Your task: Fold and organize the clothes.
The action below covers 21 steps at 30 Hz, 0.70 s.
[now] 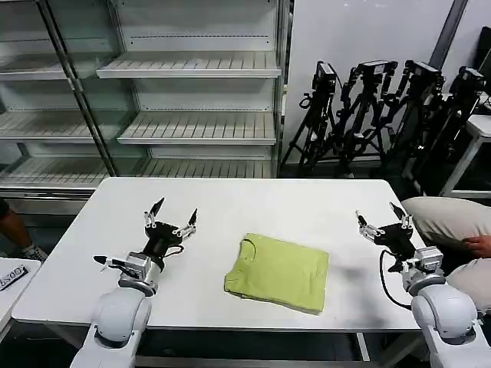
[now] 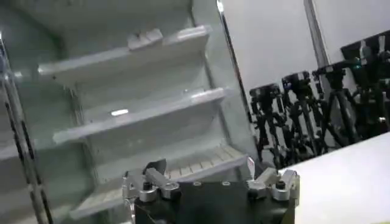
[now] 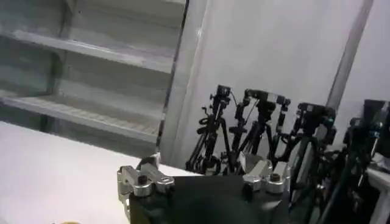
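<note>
- The lime T-shirt (image 1: pixel 279 273) lies below the centre of the head view, already folded into a compact, roughly square packet on the white table (image 1: pixel 230 207), its round neckline turned toward the left of the frame.
- It looks like thin, soft fabric, so I judge it light and limp: it would sag and unfold if lifted by a single layer, and it should slide easily on the smooth tabletop.
- The best place to take hold is probably at two edges of the packet, pinching all layers together, or pushing it flat along the table if it only needs moving; the near right edge looks slightly uneven and may need tidying.
- The fold itself appears done; what remains, as I read it, is at most placing or straightening.
- The left gripper (image 1: pixel 173 217) hovers above the table at the lower left of the frame, fingers spread wide, holding nothing and well apart from the shirt.
- The right gripper (image 1: pixel 381 219) hovers at the lower right, near the table's edge, also spread and empty.
- In the wrist views each gripper's spread fingers point toward the white shelving (image 1: pixel 192 69) and a cluster of black tripods (image 1: pixel 383 107) behind the table.
- A person's beige trouser leg (image 1: pixel 449 218) sits at the right edge, close to the right arm, a thing to mind when that arm swings.
- Nothing lies between either gripper and the shirt.
</note>
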Each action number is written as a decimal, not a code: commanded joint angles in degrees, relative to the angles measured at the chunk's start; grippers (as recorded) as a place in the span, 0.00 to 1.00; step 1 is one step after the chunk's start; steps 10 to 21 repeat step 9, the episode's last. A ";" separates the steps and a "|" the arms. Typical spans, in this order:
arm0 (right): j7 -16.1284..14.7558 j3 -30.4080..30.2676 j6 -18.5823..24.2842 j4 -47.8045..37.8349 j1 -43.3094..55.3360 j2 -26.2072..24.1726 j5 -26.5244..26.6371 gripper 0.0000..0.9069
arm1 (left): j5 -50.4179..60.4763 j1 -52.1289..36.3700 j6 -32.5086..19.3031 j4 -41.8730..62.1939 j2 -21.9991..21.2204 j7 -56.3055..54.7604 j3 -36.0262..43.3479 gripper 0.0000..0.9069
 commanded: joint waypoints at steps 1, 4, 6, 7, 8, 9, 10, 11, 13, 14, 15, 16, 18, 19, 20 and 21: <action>-1.01 -0.67 5.34 -2.74 0.33 -0.44 -0.74 1.00 | 4.59 -0.40 -7.30 2.83 -1.59 2.45 -2.55 1.00; -0.92 -1.13 5.10 -2.70 0.78 -0.09 -1.25 1.00 | 4.81 -0.31 -7.36 3.34 -1.71 2.45 -2.64 1.00; -0.97 -1.12 4.99 -2.26 0.78 0.10 -1.49 1.00 | 4.91 -0.23 -7.42 3.40 -1.41 2.59 -2.82 1.00; -0.97 -0.92 4.90 -1.64 0.53 0.17 -1.61 1.00 | 4.91 -0.17 -7.48 3.30 -1.27 2.73 -2.91 1.00; -0.99 -0.65 4.87 -1.18 0.03 0.15 -1.91 1.00 | 4.93 -0.13 -7.66 3.09 -1.18 2.86 -3.02 1.00; -1.02 -0.51 4.95 -1.06 -0.29 0.16 -2.07 1.00 | 4.92 -0.16 -8.22 3.02 -1.21 2.85 -3.11 1.00; -1.02 -0.51 4.95 -1.06 -0.29 0.16 -2.07 1.00 | 4.92 -0.16 -8.22 3.02 -1.21 2.85 -3.11 1.00; -1.02 -0.51 4.95 -1.06 -0.29 0.16 -2.07 1.00 | 4.92 -0.16 -8.22 3.02 -1.21 2.85 -3.11 1.00; -1.02 -0.51 4.95 -1.06 -0.29 0.16 -2.07 1.00 | 4.92 -0.16 -8.22 3.02 -1.21 2.85 -3.11 1.00; -1.02 -0.51 4.95 -1.06 -0.29 0.16 -2.07 1.00 | 4.92 -0.16 -8.22 3.02 -1.21 2.85 -3.11 1.00; -1.02 -0.51 4.95 -1.06 -0.29 0.16 -2.07 1.00 | 4.92 -0.16 -8.22 3.02 -1.21 2.85 -3.11 1.00; -1.02 -0.51 4.95 -1.06 -0.29 0.16 -2.07 1.00 | 4.92 -0.16 -8.22 3.02 -1.21 2.85 -3.11 1.00; -1.02 -0.51 4.95 -1.06 -0.29 0.16 -2.07 1.00 | 4.92 -0.16 -8.22 3.02 -1.21 2.85 -3.11 1.00; -1.02 -0.51 4.95 -1.06 -0.29 0.16 -2.07 1.00 | 4.92 -0.16 -8.22 3.02 -1.21 2.85 -3.11 1.00; -1.02 -0.51 4.95 -1.06 -0.29 0.16 -2.07 1.00 | 4.92 -0.16 -8.22 3.02 -1.21 2.85 -3.11 1.00; -1.02 -0.51 4.95 -1.06 -0.29 0.16 -2.07 1.00 | 4.92 -0.16 -8.22 3.02 -1.21 2.85 -3.11 1.00</action>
